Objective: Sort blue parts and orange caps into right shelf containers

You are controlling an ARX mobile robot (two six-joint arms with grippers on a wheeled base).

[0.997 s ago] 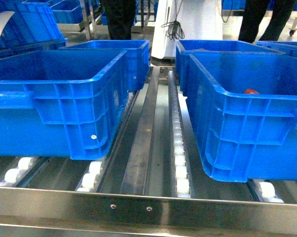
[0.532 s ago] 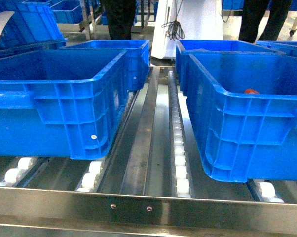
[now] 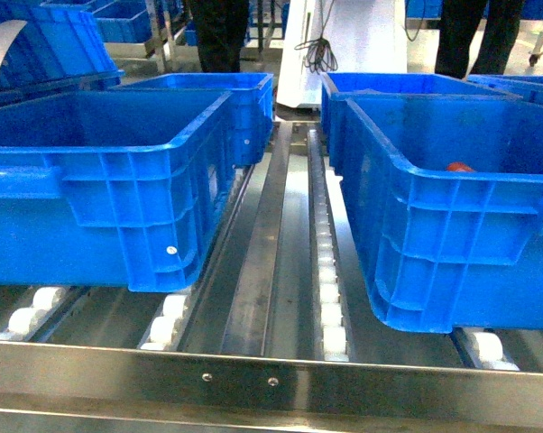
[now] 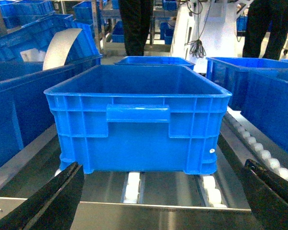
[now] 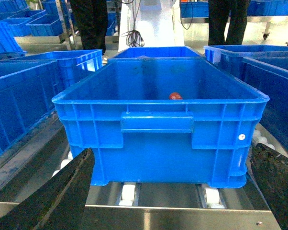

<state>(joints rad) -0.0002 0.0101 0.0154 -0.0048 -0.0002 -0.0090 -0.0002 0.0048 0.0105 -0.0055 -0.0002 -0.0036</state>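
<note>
Fingers of the left gripper [image 4: 158, 201] stand spread wide, 1 dark tip at each lower corner of the left wrist view, with nothing between them. Fingers of the right gripper [image 5: 170, 191] are likewise fully parted and hold nothing. Neither gripper shows in the head view.

Progress: 1 orange cap [image 5: 175, 96] lies inside the right crate [image 5: 160, 124], straight ahead of the right fingers and beyond the crate's near wall, toward its far end. From the head camera only its top edge shows above the rim. No other cap and no blue part is visible in any view, so I judge the sort barely begun or between pieces; how many remain cannot be told.

Condition of containers: the right crate is bright blue, ribbed, thick-rimmed, with a moulded handle bar facing the fingers, and sits on the roller shelf [image 3: 330, 298]. The left crate [image 4: 139, 129], directly ahead of the left fingers, shows no contents. Both appear undamaged.
</note>
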